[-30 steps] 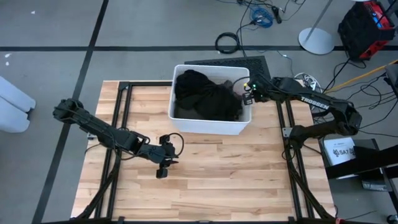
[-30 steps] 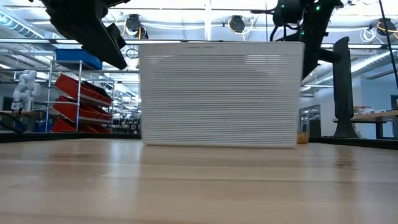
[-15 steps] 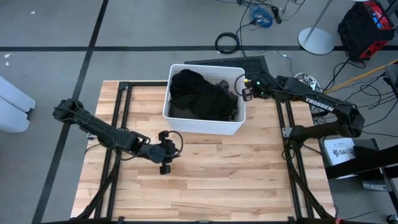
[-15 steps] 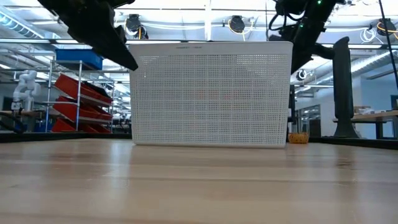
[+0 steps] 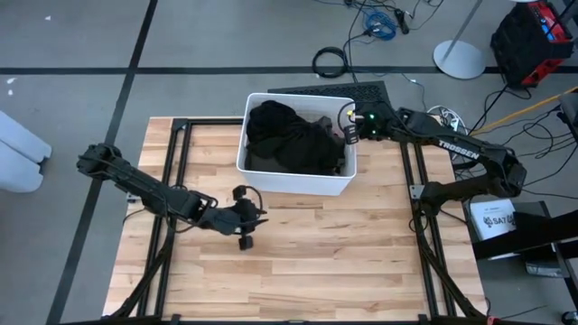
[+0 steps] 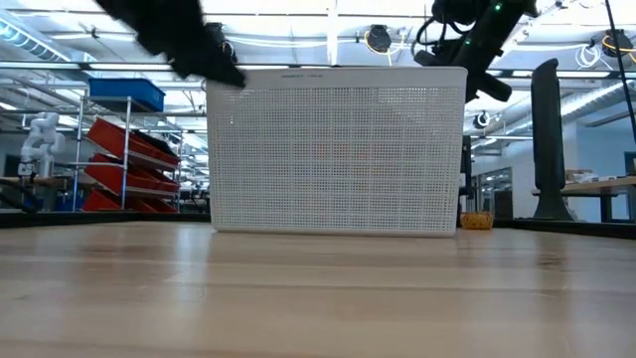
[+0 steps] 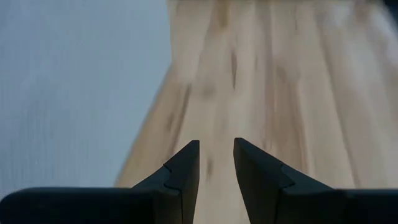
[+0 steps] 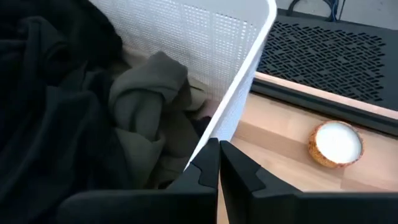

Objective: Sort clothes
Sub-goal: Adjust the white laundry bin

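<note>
While black clothes (image 5: 293, 140) fill the white bin (image 5: 293, 185), right gripper (image 8: 217, 163) jaws hover shut by its rim; left gripper (image 7: 216, 163) jaws gape, empty.

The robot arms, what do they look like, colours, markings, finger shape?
Both arms are dark, jointed links. The right arm carries white TROSSEN lettering, with small green lights near its wrist. The left gripper has matte black, wedge-shaped fingers tapering to blunt tips; the right gripper matches. Thin black cable loops at the left wrist.
</note>
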You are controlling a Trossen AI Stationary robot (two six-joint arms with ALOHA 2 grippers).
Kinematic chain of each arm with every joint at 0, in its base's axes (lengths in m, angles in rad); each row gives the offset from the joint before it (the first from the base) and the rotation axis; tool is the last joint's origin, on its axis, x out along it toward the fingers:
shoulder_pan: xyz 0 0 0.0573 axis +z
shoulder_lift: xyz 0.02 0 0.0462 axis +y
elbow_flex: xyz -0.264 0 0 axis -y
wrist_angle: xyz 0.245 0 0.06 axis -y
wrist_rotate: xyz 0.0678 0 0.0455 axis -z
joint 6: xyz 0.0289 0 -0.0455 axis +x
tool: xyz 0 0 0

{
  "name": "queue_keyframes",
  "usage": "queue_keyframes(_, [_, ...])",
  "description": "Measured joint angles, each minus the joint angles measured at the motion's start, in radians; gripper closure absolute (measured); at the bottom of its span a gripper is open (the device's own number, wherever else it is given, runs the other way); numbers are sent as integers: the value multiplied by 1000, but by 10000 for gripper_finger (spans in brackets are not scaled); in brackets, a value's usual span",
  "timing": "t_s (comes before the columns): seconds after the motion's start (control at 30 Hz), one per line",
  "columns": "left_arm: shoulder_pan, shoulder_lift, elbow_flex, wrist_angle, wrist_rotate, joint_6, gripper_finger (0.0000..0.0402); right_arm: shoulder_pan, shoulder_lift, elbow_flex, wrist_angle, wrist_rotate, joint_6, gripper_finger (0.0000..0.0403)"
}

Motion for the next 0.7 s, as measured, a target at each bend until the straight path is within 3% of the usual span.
queue_keyframes(0.1, [24,26,0,181,-4,101,293,-14,-24,0,-51,1,6,403])
queue_keyframes(0.27, [89,130,2,411,100,259,293,-6,-133,0,-51,-2,22,403])
queue_keyframes(0.4, [142,225,42,431,101,319,293,25,-242,0,16,-40,24,403])
queue_keyframes(0.57, [167,317,125,440,-9,430,293,76,-339,1,101,-152,30,403])
queue_keyframes(0.7, [194,364,188,440,-26,464,293,138,-382,1,130,-189,42,403])
